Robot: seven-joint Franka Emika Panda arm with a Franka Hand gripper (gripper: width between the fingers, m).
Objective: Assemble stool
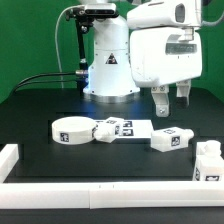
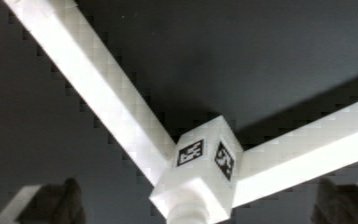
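In the exterior view the stool's round white seat (image 1: 68,130) lies on the black table at the left. A tagged white leg (image 1: 168,140) lies right of the middle, and another leg (image 1: 207,160) sits at the far right by the rail. My gripper (image 1: 170,98) hangs open well above the table, over the right half, holding nothing. The wrist view shows a tagged leg (image 2: 204,165) beside the corner where two white rail pieces meet. It lies far below my gripper (image 2: 197,208), whose dark fingertips (image 2: 51,202) stand wide apart.
The marker board (image 1: 135,128) lies flat mid-table, with another white part (image 1: 104,129) at its left end beside the seat. A long white edge rail (image 1: 100,190) runs along the front, with a side piece (image 1: 8,160) at the left. The robot base (image 1: 108,65) stands behind.
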